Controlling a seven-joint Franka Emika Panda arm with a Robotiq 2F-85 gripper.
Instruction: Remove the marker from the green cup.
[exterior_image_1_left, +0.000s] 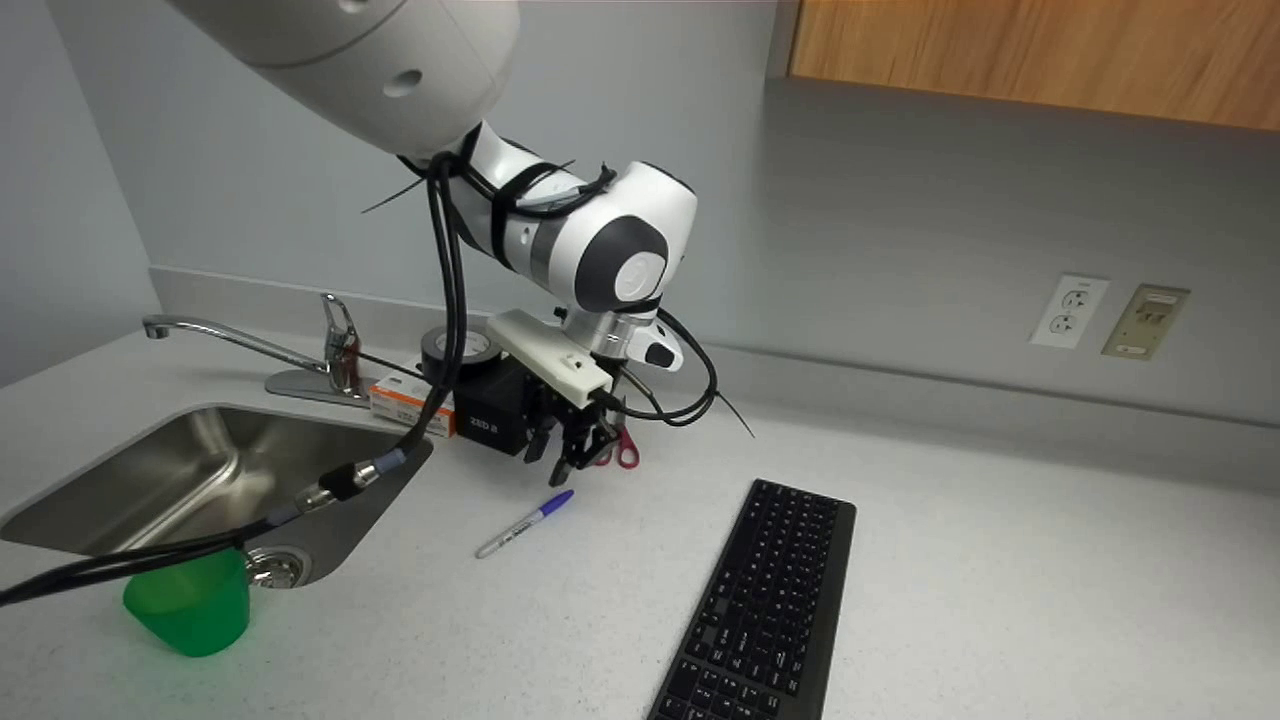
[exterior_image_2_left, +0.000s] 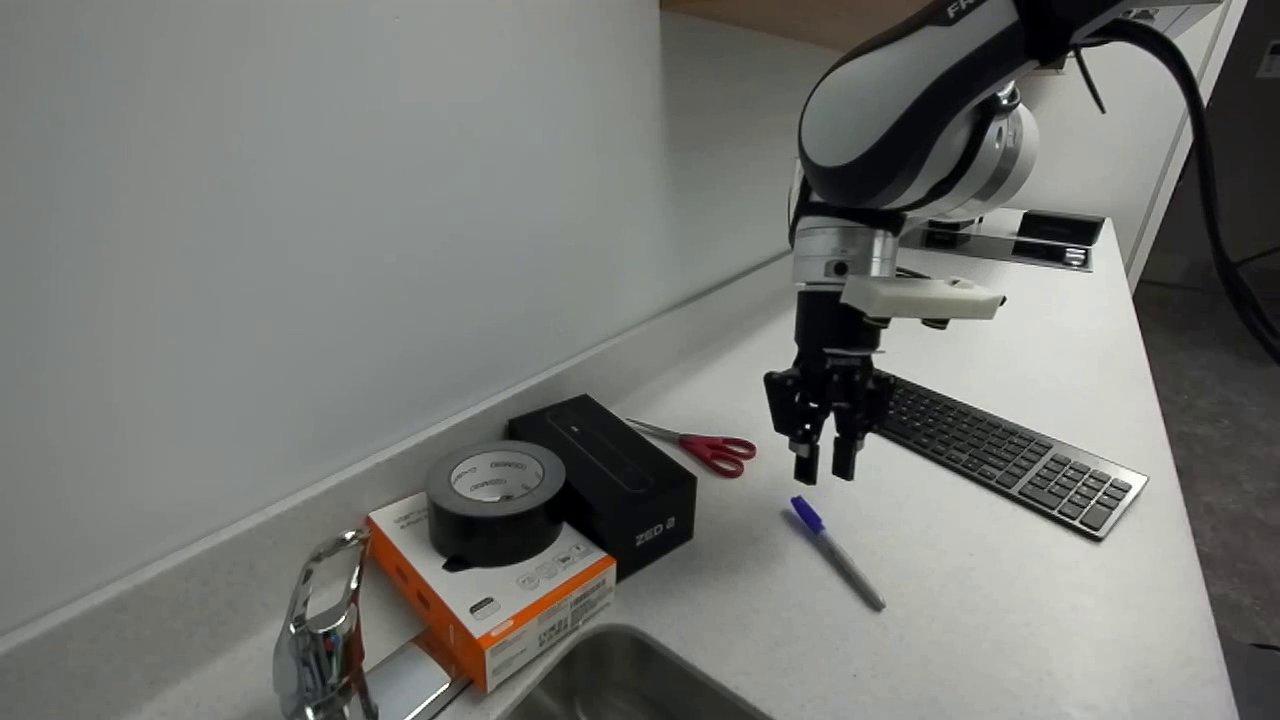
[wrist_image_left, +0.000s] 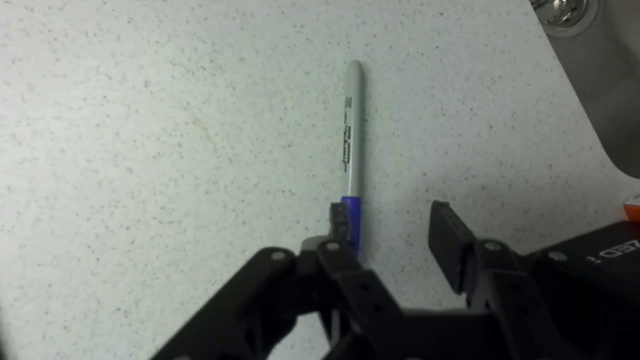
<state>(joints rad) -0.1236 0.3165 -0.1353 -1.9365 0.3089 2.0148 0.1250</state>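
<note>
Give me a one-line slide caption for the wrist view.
Open claw over the speckled counter, where a blue-capped marker lies, part of the sink at upper right.

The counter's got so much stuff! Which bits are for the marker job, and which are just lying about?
For the job: green cup; marker, lying outside it; gripper.
Just lying about: keyboard; red-handled scissors; tape roll; black ZED box; orange-and-white box.
</note>
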